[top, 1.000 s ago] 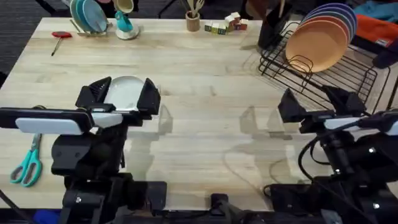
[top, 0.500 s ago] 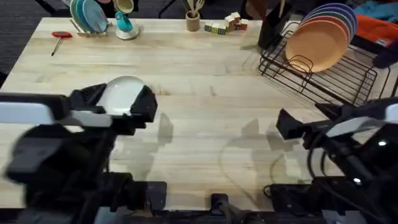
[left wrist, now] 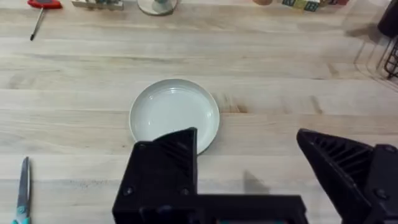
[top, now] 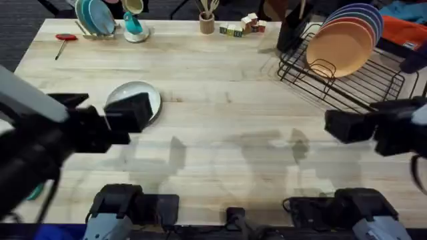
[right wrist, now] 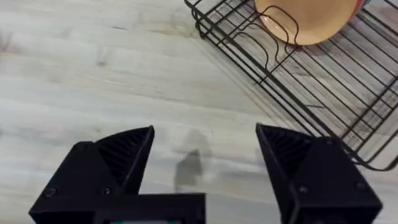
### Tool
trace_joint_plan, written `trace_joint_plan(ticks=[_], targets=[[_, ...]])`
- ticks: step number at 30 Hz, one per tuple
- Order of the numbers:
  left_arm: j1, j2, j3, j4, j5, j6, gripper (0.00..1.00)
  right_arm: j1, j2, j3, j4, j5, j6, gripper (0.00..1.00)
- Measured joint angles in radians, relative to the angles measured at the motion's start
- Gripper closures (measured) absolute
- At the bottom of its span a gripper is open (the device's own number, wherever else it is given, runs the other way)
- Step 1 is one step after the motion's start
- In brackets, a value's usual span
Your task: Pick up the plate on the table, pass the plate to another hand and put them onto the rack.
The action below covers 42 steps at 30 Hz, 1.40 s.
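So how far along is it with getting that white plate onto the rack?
Nothing looks done yet: the plate lies flat on the table, untouched. In hand: the left gripper hangs open above it, near its edge. The right gripper is open over bare table beside the rack. The pickup, the hand-over to the right gripper and the racking are all left.

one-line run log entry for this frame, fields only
stage: pre-grasp | plate: flat on table, untouched | left gripper: open, above plate | right gripper: open, empty, near rack
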<state>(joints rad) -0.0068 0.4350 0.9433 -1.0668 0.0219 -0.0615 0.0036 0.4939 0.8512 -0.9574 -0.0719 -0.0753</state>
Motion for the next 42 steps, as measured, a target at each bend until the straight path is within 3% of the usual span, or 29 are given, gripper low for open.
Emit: trace_joint_plan(ticks=[6, 13, 26, 32, 42], targets=[[0.0, 0.166, 0.215, -0.178, 0.006, -0.003, 0.007, 0.0, 0.158, 0.178, -0.114, 0.0, 0.0, 0.009], [0.0, 0.326, 0.368, -0.345, 0.008, -0.003, 0.006, 0.0, 0.221, 0.237, -0.121, 0.0, -0.018, 0.009], [0.0, 0.403, 0.38, -0.354, 0.039, -0.003, 0.006, 0.0, 0.224, 0.237, -0.101, -0.095, -0.023, 0.008], [0.0, 0.426, 0.38, -0.349, 0.039, -0.003, 0.006, 0.0, 0.287, 0.242, -0.093, -0.101, -0.023, 0.009], [0.0, 0.616, 0.38, -0.286, -0.012, -0.003, 0.007, 0.0, 0.41, 0.242, -0.051, -0.101, -0.023, 0.008]])
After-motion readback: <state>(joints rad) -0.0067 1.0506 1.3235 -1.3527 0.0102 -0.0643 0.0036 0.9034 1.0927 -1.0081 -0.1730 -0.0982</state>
